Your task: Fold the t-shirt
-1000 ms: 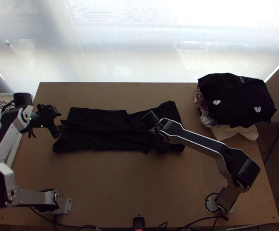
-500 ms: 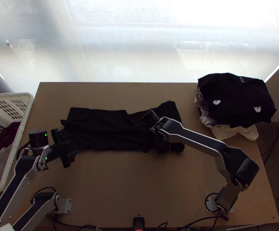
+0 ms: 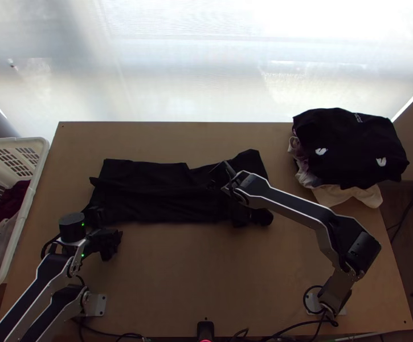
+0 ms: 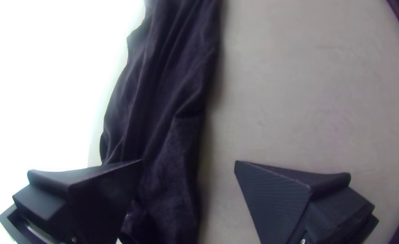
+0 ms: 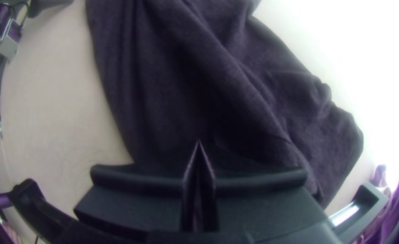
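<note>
The black t-shirt [image 3: 155,199] lies as a long, wrinkled strip across the table's middle, layered, with a ridge along it. My left gripper [image 3: 109,232] is at the strip's near left corner; in the left wrist view the left gripper [image 4: 188,161] is open, one finger over the dark cloth [image 4: 168,104] and the other over bare table. My right gripper [image 3: 220,178] is at the strip's right part; in the right wrist view the right gripper [image 5: 198,147] has its fingertips together against the cloth [image 5: 163,81]. Whether fabric is pinched there cannot be told.
A pile of clothes, black on top [image 3: 348,148] and cream below [image 3: 343,196], lies at the table's far right. At the left stands a white basket [image 3: 41,165] with dark red and pale cloth inside. Bare wood [image 3: 206,273] stretches in front of the shirt.
My left gripper has come from the shirt's left end toward the table's near edge and slightly right. The right gripper has stayed nearly still, its arm shifting slightly. The shirt looks nearly unchanged.
</note>
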`<state>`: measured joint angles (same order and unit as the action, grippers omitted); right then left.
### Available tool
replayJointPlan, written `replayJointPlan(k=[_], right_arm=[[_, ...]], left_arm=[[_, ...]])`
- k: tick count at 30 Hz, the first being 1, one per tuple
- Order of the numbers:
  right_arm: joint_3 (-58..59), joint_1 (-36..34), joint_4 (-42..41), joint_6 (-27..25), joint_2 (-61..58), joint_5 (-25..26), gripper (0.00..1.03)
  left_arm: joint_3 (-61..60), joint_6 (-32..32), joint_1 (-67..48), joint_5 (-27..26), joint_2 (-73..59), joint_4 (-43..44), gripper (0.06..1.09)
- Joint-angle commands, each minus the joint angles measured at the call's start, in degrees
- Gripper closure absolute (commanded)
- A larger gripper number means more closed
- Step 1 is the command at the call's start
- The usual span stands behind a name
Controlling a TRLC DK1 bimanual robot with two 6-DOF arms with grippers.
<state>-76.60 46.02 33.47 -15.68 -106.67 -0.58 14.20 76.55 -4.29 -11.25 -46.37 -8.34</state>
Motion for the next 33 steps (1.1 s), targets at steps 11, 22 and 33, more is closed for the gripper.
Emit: replayJointPlan(k=[11,22,33], right_arm=[[1.71,-0.58,-0.16,0.04,0.06,-0.04,1.00],[4.62,-2.95,-4.82,-0.31,-0.73,0.05,1.00],[3.21,-1.46,-5.44,-0.31,-3.37,0.05,1.00]], left_arm=[[1.71,1.41,3.59,2.37,-15.15,14.75,0.10],[2.24,3.69,6.49,2.37,-20.69,19.76,0.11],[3.91,5.80,7.02,1.67,-24.65,23.37,0.54]])
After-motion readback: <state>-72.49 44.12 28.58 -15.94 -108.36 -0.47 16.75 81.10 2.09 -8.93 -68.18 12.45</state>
